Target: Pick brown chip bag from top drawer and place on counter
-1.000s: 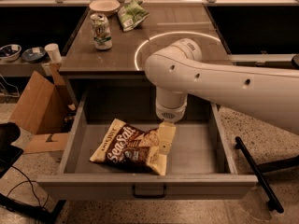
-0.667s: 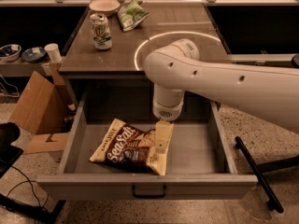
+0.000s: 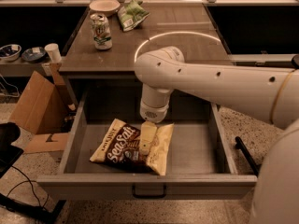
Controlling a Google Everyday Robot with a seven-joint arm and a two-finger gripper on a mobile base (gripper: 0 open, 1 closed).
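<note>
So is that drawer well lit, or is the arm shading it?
Camera view: warm, dim light; the back of the top drawer lies in shadow below the arm; the brown chip bag under the gripper is readable; the counter shows a soft sheen.

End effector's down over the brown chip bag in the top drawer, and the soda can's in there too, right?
No: the camera view shows the soda can standing on the counter, not in the top drawer. The end effector is indeed over the brown chip bag there.
</note>
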